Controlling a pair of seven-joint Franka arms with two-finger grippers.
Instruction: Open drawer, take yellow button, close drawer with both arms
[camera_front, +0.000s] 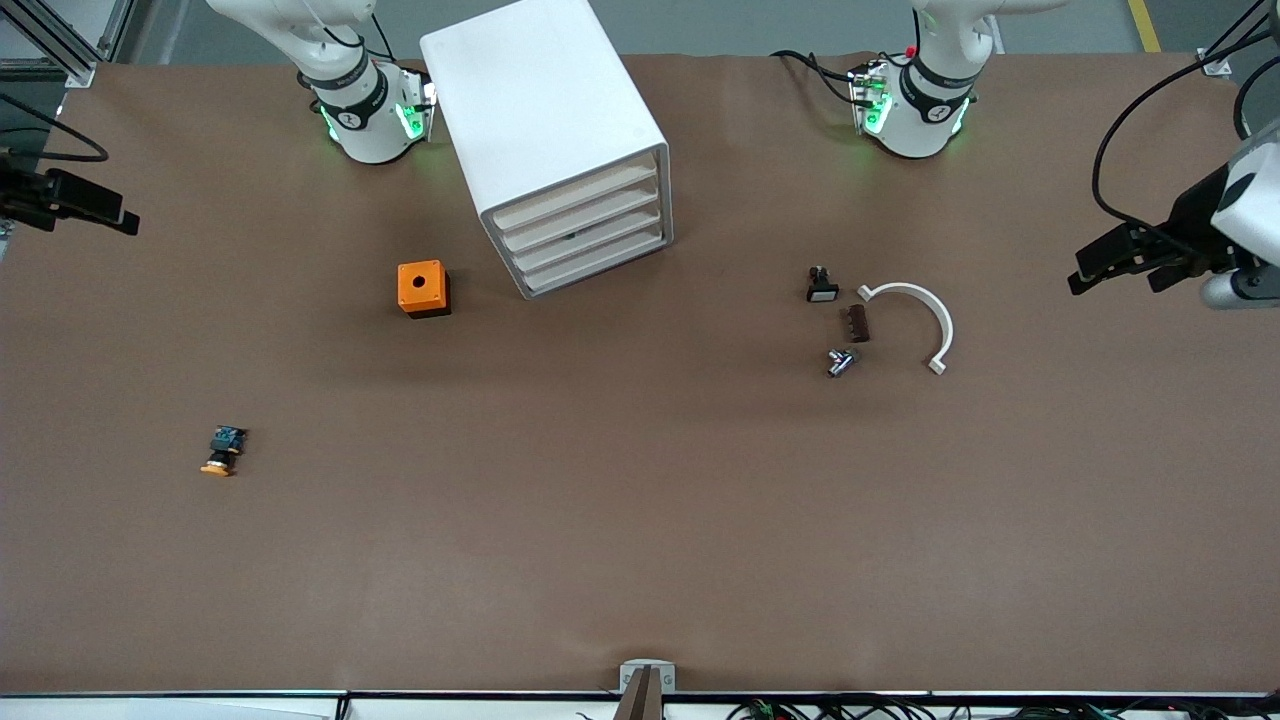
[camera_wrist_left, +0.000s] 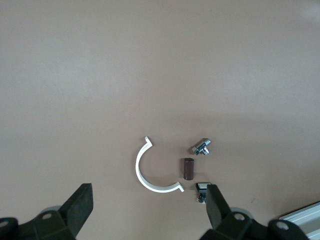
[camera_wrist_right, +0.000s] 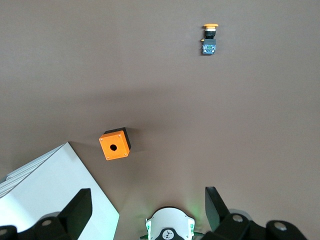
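The white cabinet (camera_front: 545, 120) stands near the arms' bases, its stack of drawers (camera_front: 590, 235) all shut; its top also shows in the right wrist view (camera_wrist_right: 45, 195). The button (camera_front: 222, 452) (camera_wrist_right: 209, 39), with an orange cap and a black and blue body, lies on its side on the bare table toward the right arm's end, nearer the front camera than the cabinet. My right gripper (camera_front: 100, 210) (camera_wrist_right: 147, 210) hangs open and empty high over the table's edge at that end. At the left arm's end my left gripper (camera_front: 1115, 275) (camera_wrist_left: 149, 207) is up in the air too, open and empty.
An orange cube with a black hole (camera_front: 423, 288) (camera_wrist_right: 114, 145) sits beside the cabinet. Toward the left arm's end lie a small black part with a white face (camera_front: 822, 287), a brown block (camera_front: 858, 323), a metal fitting (camera_front: 840, 362) and a white curved clip (camera_front: 945, 325) (camera_wrist_left: 140, 172).
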